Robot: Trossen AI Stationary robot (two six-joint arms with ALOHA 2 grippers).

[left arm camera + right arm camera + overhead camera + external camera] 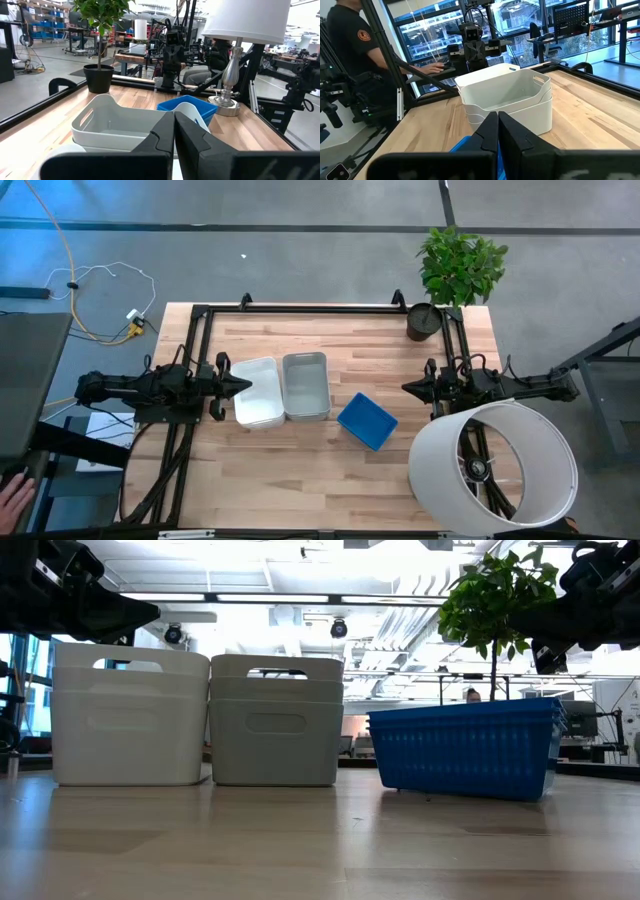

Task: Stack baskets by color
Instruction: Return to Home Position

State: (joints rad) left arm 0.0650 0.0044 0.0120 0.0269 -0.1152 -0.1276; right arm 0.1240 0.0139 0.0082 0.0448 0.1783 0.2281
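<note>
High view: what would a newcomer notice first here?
Three basket stacks line up across the table: white stack and grey stack side by side, blue stack skewed to their right. A big white lampshade covers the lower right corner; a potted plant stands at the upper right. The left tool and right tool rest shut at either side.

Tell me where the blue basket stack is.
In the high view, the blue basket stack sits angled, right of centre on the table, just right of the grey stack, with the white lampshade farther right.
</note>
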